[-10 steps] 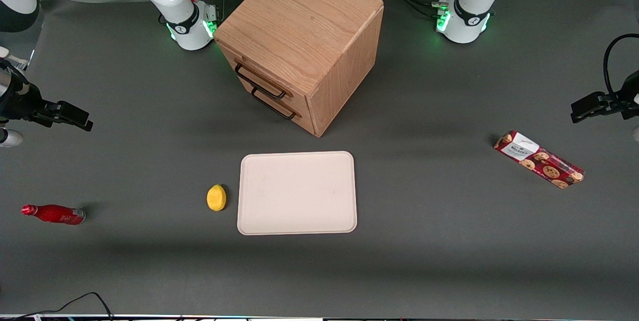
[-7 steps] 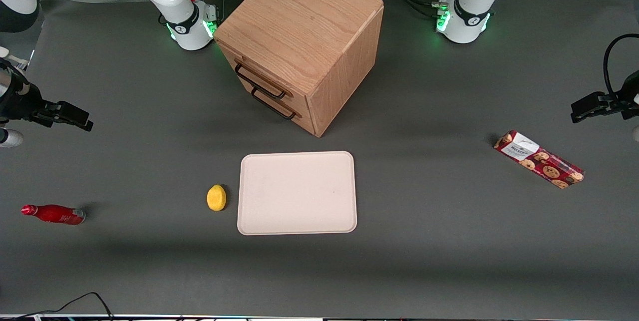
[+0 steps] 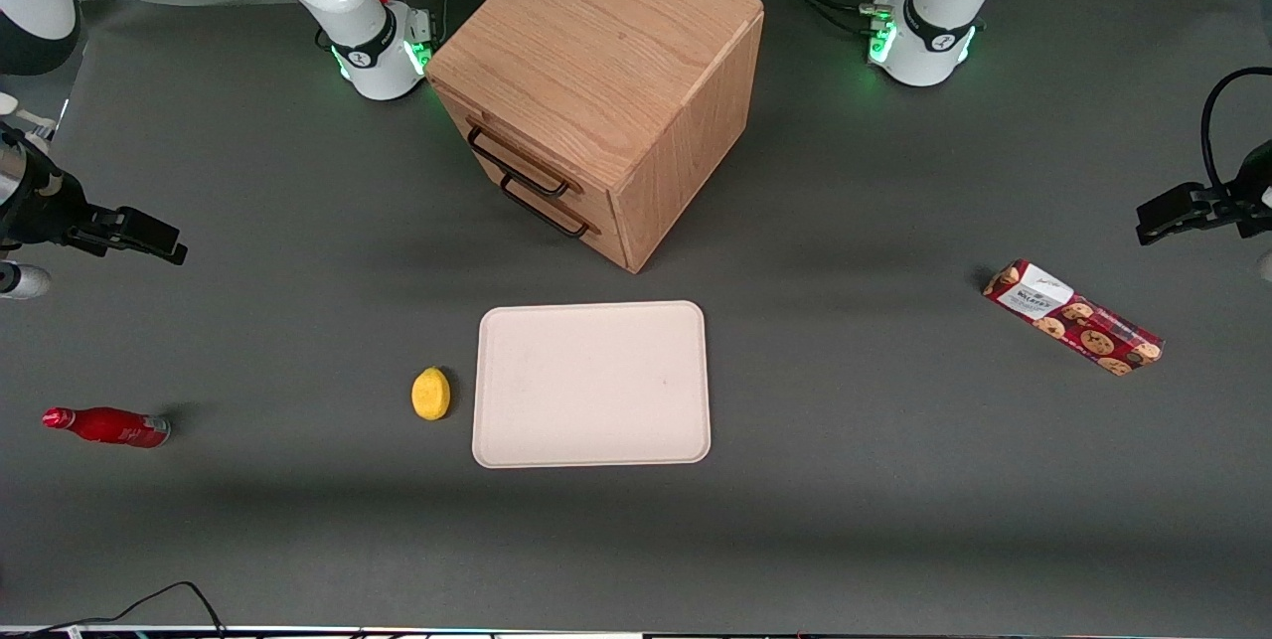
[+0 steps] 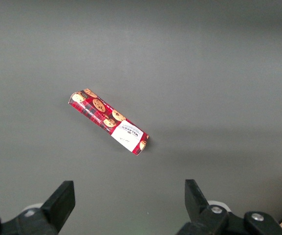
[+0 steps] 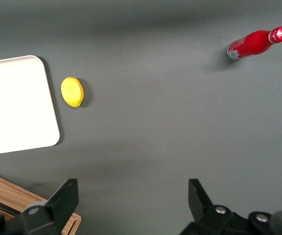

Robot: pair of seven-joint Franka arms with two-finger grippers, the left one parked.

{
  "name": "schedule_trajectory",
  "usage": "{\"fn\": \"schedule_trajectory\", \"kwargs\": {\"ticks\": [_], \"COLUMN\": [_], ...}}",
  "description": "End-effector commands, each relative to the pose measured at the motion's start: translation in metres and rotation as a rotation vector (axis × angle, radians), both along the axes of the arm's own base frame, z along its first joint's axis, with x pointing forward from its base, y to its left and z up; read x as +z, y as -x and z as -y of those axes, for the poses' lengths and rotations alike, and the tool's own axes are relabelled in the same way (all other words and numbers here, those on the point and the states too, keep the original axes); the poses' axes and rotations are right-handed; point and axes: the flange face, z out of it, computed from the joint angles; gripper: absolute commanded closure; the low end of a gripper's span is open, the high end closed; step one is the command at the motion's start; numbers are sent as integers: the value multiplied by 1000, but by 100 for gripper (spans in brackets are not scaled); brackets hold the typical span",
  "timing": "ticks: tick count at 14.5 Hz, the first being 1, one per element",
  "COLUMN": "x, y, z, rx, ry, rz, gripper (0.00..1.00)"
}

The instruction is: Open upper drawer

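The oak cube cabinet point(image 3: 606, 63) stands at the table's middle, farther from the front camera than the tray. Its upper drawer point(image 3: 494, 140) is shut, with a thin black bar handle point(image 3: 517, 165) just above the lower drawer's handle point(image 3: 543, 210). My right gripper point(image 3: 159, 239) hangs above the table toward the working arm's end, well apart from the cabinet and the handles. In the right wrist view the gripper point(image 5: 133, 203) is open and empty over bare mat, with a corner of the cabinet point(image 5: 18, 200) beside one finger point(image 5: 65, 198).
A cream tray point(image 3: 591, 383) lies nearer the front camera than the cabinet, with a lemon point(image 3: 430, 393) beside it. A red bottle point(image 3: 107, 426) lies toward the working arm's end. A cookie box point(image 3: 1071, 317) lies toward the parked arm's end.
My right gripper has drifted very slightly. The drawers and the other objects have not moved.
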Motion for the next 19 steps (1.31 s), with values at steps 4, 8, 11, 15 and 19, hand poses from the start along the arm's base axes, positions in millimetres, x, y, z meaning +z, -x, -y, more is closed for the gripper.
{"fn": "schedule_trajectory", "kwargs": {"ticks": [4, 8, 11, 15, 19], "x": [2, 8, 9, 9, 9], "y": [3, 7, 8, 18, 35], "z": [-1, -4, -33, -110, -184], "rx": [-13, -12, 52, 158, 293], "ry": [9, 8, 2, -71, -67], "rz": [-25, -28, -28, -51, -56], "gripper": [0, 0, 0, 0, 0]}}
